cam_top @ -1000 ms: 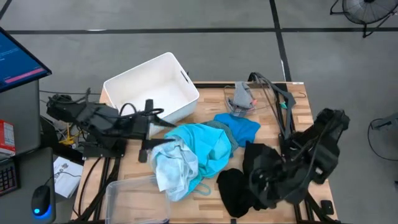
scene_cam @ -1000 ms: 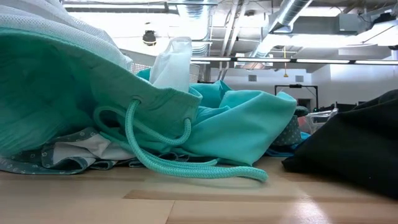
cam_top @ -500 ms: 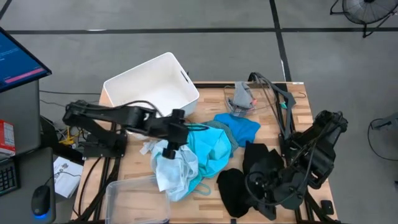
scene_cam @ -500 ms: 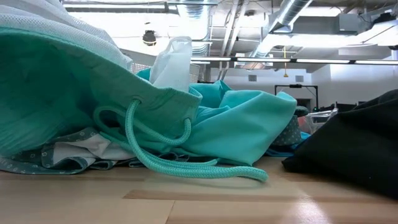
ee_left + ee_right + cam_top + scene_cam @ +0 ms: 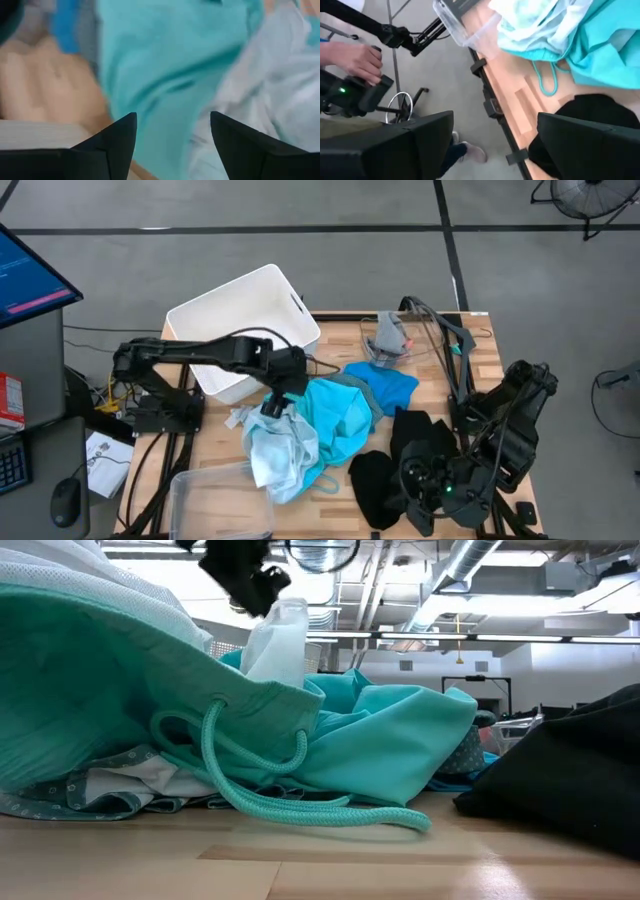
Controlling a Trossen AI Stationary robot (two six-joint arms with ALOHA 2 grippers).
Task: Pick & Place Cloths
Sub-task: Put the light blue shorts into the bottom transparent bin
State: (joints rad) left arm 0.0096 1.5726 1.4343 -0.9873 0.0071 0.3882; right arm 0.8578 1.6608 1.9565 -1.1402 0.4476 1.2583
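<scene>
High view shows one heap of cloths on the counter (image 5: 480, 350): a turquoise shirt (image 5: 335, 415) in the middle, a pale white shirt (image 5: 275, 450) against its near-left side, a blue shirt (image 5: 385, 385) at its far-right side, and two black clothes (image 5: 400, 470) to the right. One grey-and-orange sock (image 5: 388, 335) lies apart at the far edge, its long axis running from the far edge toward the heap. The turquoise and white shirts are crumpled, and together they stretch from the middle of the counter toward its near-left edge. In the low view one turquoise drawstring (image 5: 300, 805) loops out of the turquoise shirt and trails along the wood toward the black cloth (image 5: 570, 770).

One white bin (image 5: 240, 320) sits on the far-left corner, and one clear tub (image 5: 215, 500) sits at the near-left edge, touching the white shirt.

Left arm reaches from the left across the bin's near side, elbow raised, and its left hand (image 5: 272, 402) points down over the seam between the white and turquoise shirts. Its fingers (image 5: 112, 140) are parted with nothing between them. Right arm is folded at the near-right corner; the right hand (image 5: 495, 140) stands wide open and empty above the black clothes. A person's hand (image 5: 352, 57) shows off the counter in the right wrist view.
</scene>
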